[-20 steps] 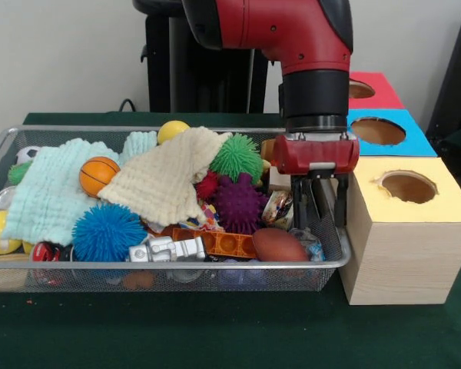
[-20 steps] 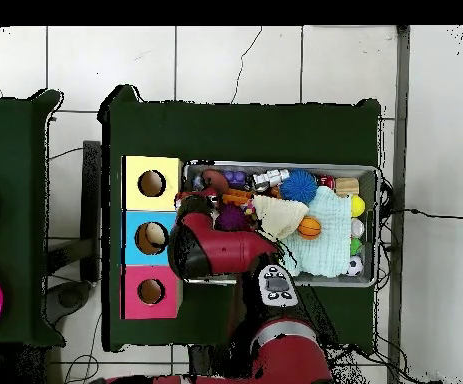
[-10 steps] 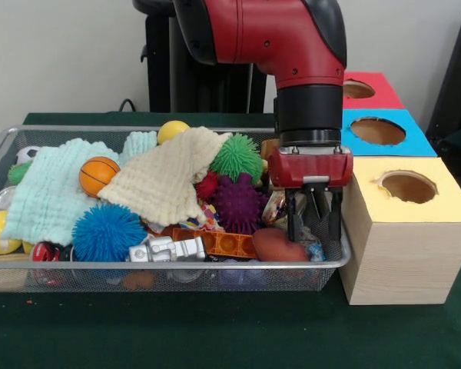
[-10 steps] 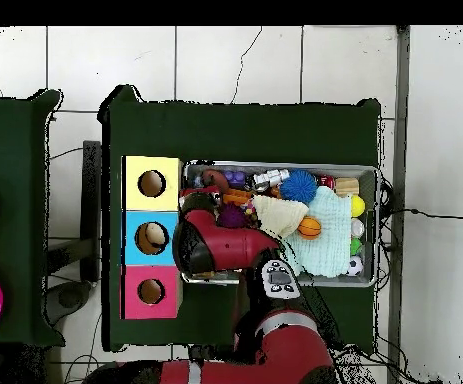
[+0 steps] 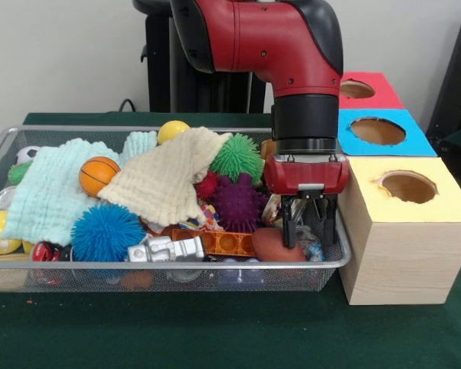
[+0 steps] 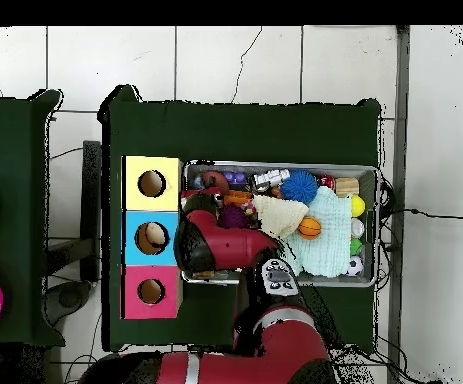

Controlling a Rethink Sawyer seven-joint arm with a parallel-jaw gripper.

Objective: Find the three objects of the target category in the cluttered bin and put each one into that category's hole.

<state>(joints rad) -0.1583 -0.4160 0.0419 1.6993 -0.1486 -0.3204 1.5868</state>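
The hand (image 5: 310, 233) is lowered, fingers parted and empty, into the wire bin's (image 5: 0, 150) end beside the yellow box (image 5: 403, 234), just by the brown football (image 5: 277, 246). Neighbouring clutter could be pinched instead, since items are crowded there.

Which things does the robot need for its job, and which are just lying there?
For the job: gripper, bin, yellow box, blue box, red box, and maybe the football by the gripper.
Just lying about: cream cloth, mint cloth, toy robot. I cannot tell which other toys count.
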